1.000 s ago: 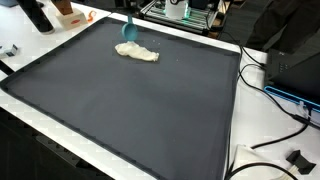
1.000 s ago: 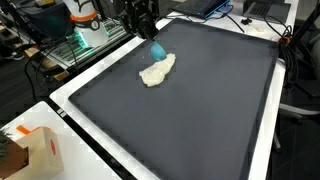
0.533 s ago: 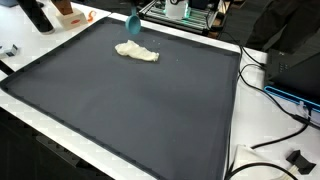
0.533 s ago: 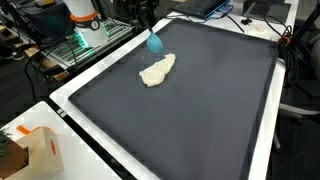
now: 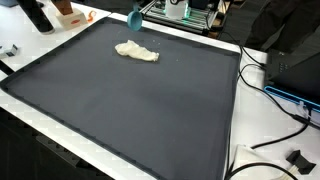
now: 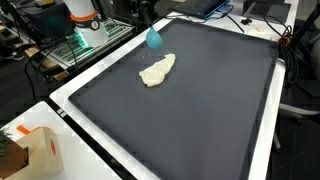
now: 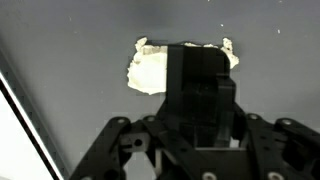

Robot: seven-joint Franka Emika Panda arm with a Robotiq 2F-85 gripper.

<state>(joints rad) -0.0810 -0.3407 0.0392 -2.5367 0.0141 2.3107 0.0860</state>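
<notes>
A cream, flattened lump [image 5: 137, 52] lies on the dark mat [image 5: 130, 110] near its far edge; it also shows as the cream lump [image 6: 156, 70] and, from above, the cream lump [image 7: 150, 70]. A small teal-blue object [image 5: 134, 17] hangs in the air above it, also seen as the teal-blue object [image 6: 154, 39]. My gripper [image 6: 149, 22] comes down from the top of the picture and is shut on this object. In the wrist view the gripper [image 7: 200, 90] and the held piece look dark and hide the middle of the lump.
An orange and white box [image 6: 38, 150] stands off the mat's corner. Dark bottles [image 5: 36, 14] and a metal rack with electronics [image 5: 185, 12] line the far side. Black cables [image 5: 270, 85] and a dark case [image 5: 300, 65] lie beside the mat.
The gripper has risen with the teal-blue object, which was just over the cream lump's edge and now hangs well above it. The lump has stayed put.
</notes>
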